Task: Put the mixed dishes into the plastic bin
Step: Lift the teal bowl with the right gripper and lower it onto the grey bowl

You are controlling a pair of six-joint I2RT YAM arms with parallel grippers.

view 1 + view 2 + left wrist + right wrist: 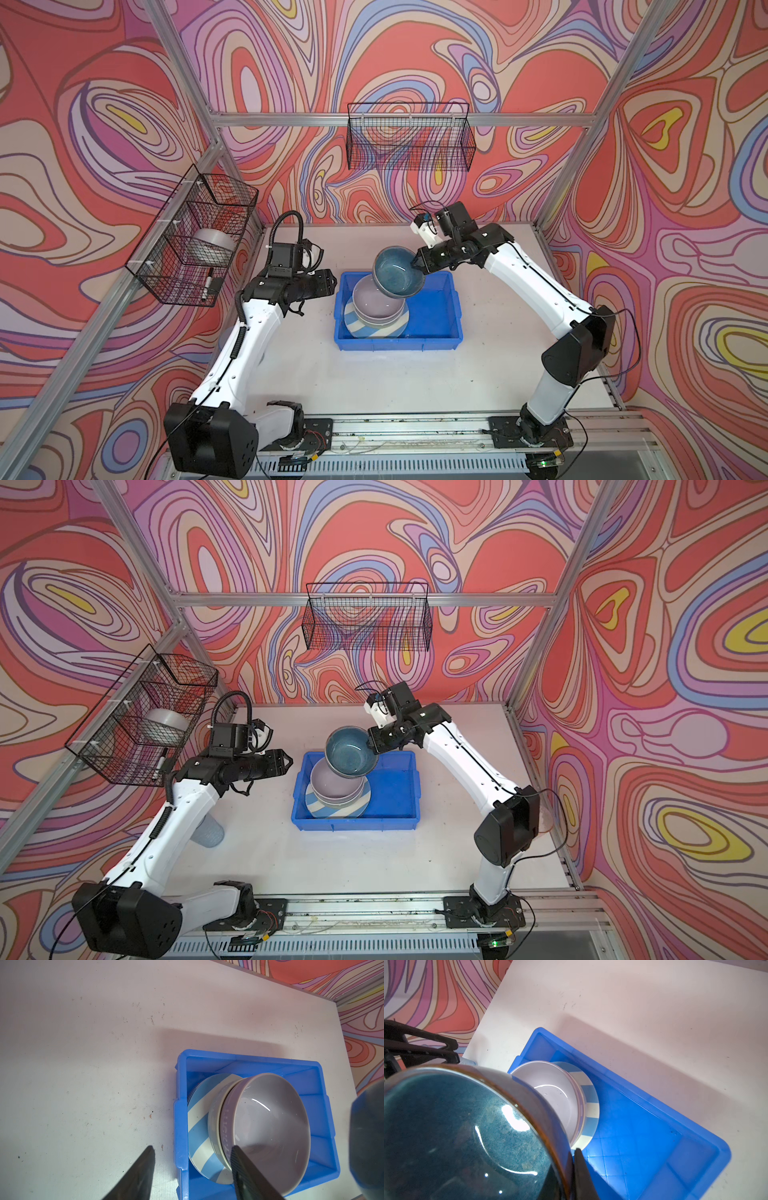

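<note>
**Top views.**
- Plastic bin: bright blue moulded plastic, a shallow rectangle with a lipped rim. It stands mid-way across the matt white table.
- Striped plate: round with blue and white bands, lying flat at the bin's left end.
- Lilac bowl: smooth and glossy, sitting on the plate.
- Teal bowl: round with a speckled glaze, tilted, raised over the bin's far edge, near the middle. Its lower edge overlaps the lilac bowl; contact cannot be told.
- Right gripper: black, clamped on the teal bowl's rim.
- Left gripper: fingers apart and empty, just left of the bin.
- Tumbler: translucent and bluish, on the table, part hidden by the left arm.
- Side wire basket: black mesh holding a white roll.
- Back wire basket: the same black mesh.

**Left wrist.**
- Left gripper: two tapering black fingers, spread wide with nothing between them.
- The lilac bowl has raised lettering on its outer wall, unreadable. It nests in a pale green bowl.
- Both bowls stand on the striped plate inside the bin.

**Right wrist.**
- The teal bowl has a glossy mottled interior and a brownish rim.
- One black finger presses the bowl's outer wall.
- The bin has a floor moulded in a diamond grid.
</note>
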